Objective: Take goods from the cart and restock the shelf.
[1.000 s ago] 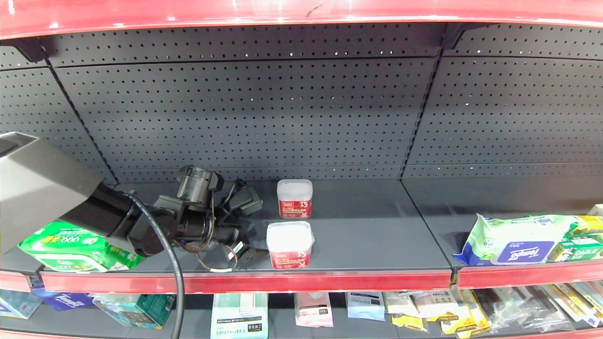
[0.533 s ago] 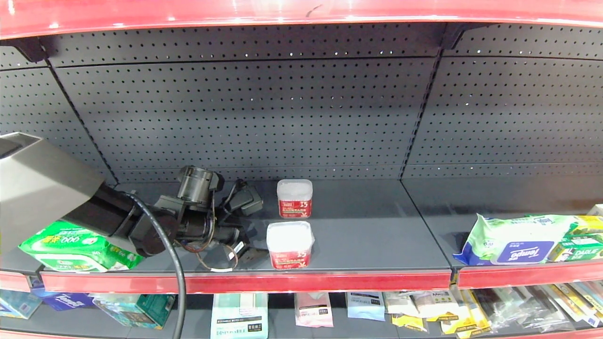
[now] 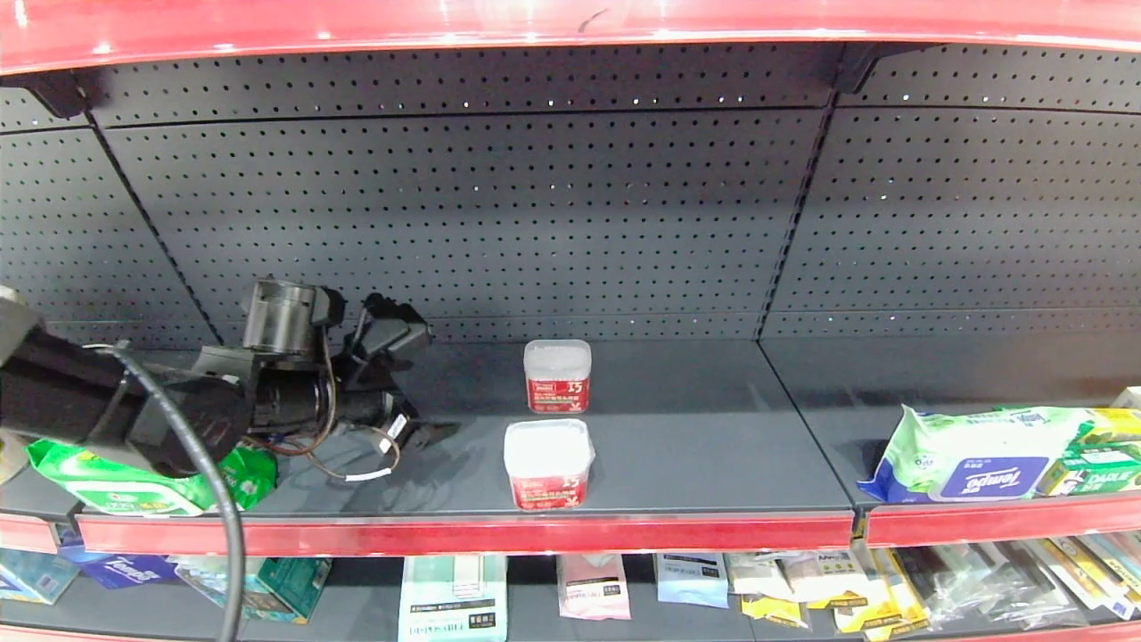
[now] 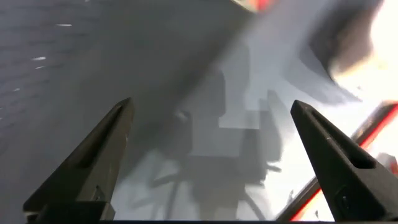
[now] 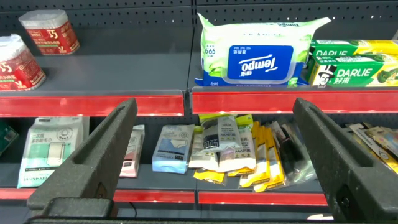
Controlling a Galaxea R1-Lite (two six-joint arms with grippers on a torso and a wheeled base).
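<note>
Printed labels on front tub (image 3: 549, 464), wipes pack (image 5: 261, 56), perhaps toothpaste boxes (image 5: 354, 62)

Wipes pack (image 3: 976, 450) beside green boxes (image 3: 1098, 456); flat packets (image 3: 807, 578) below.

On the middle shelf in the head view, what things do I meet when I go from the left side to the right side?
green wipes pack → left tool → front white tub → wipes pack with blue label → green boxes

shelf (image 3: 704, 428): grey, red edge | front tub (image 3: 548, 464): white, red label | wipes pack (image 3: 972, 450): green-blue
</note>
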